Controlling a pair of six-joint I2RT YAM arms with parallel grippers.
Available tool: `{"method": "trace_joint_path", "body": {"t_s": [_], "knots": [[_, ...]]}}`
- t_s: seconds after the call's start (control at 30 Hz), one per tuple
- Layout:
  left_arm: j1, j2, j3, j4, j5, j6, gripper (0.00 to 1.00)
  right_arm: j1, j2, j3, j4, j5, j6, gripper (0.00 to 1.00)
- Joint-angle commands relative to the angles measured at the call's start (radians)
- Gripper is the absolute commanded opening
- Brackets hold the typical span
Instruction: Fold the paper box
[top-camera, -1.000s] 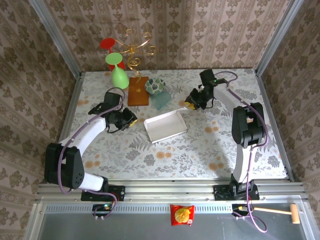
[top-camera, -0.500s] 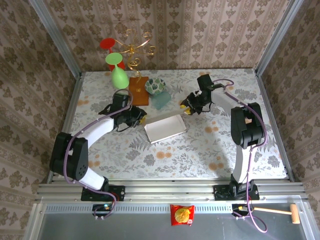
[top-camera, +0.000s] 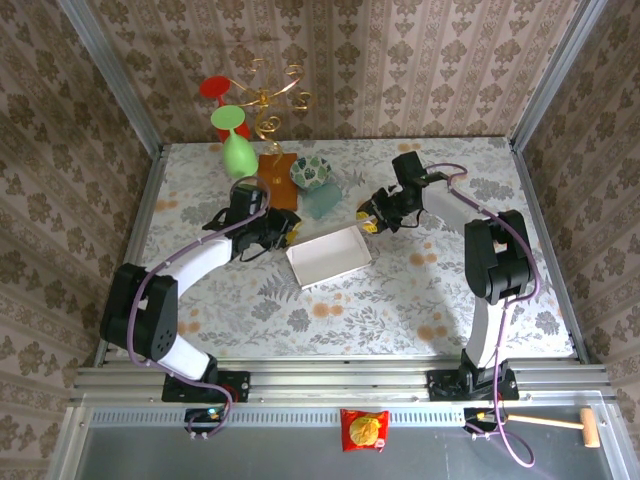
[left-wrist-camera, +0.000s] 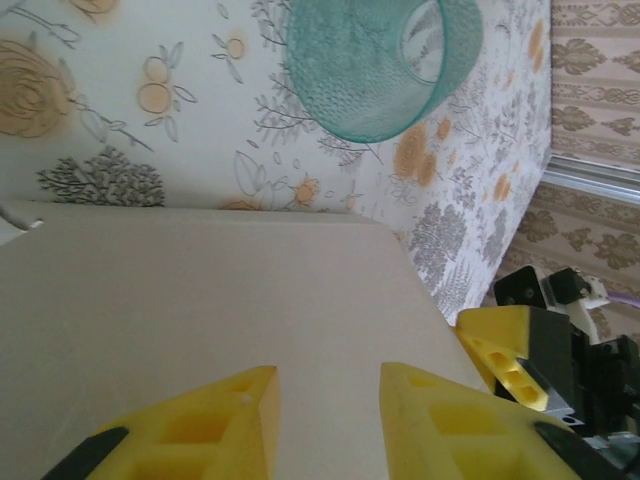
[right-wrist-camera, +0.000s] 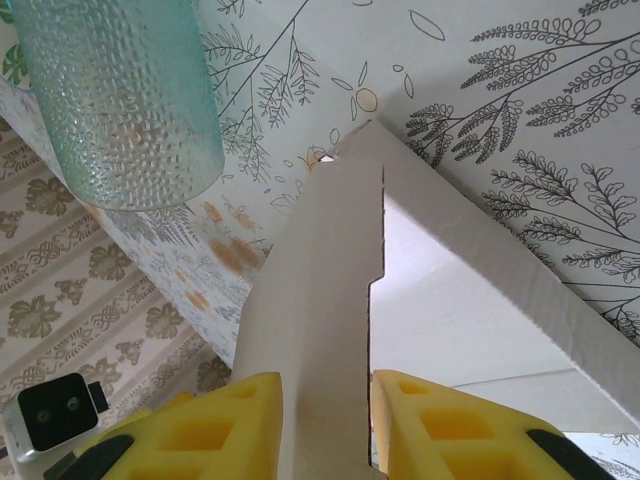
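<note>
Floral-patterned table (top-camera: 430, 290) between papered walls; paper box (top-camera: 329, 256) lies near its middle, close to a tipped teal cup (top-camera: 322, 203); left claw (left-wrist-camera: 325, 390) sits part-open at the box's left side, gripping nothing; right claw (right-wrist-camera: 325, 380) pinches an upright flap at the box's far right corner.

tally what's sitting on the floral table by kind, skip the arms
goblets: 2 (green goblet, red goblet)
teal cup: 1
patterned bowl: 1
wooden board: 1
paper box: 1
gold wire stand: 1
total: 7
</note>
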Motion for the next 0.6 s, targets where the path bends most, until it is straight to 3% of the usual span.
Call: {"method": "trace_joint_path", "body": {"t_s": [0.0,0.13,0.2,0.27,0.43,0.57], "knots": [[0.024,-0.08,0.066,-0.166,-0.073,0.118,0.36,-0.003,-0.053,-0.004,-0.025,0.008,-0.004,0.31],[0.029,-0.123,0.222,-0.47,-0.186,0.394,0.4,-0.007,-0.089,0.003,-0.033,0.067,-0.012,0.31],[0.021,-0.134,0.269,-0.59,-0.23,0.496,0.4,-0.005,-0.153,-0.008,-0.025,0.162,-0.034,0.33],[0.019,-0.16,0.263,-0.635,-0.25,0.54,0.4,0.011,-0.251,-0.051,0.047,0.269,-0.086,0.37],[0.03,-0.234,0.228,-0.678,-0.306,0.578,0.4,0.085,-0.436,-0.09,0.04,0.564,-0.494,0.45],[0.038,-0.255,0.213,-0.665,-0.307,0.568,0.39,0.097,-0.405,0.011,-0.12,0.569,-0.452,0.45]]}}
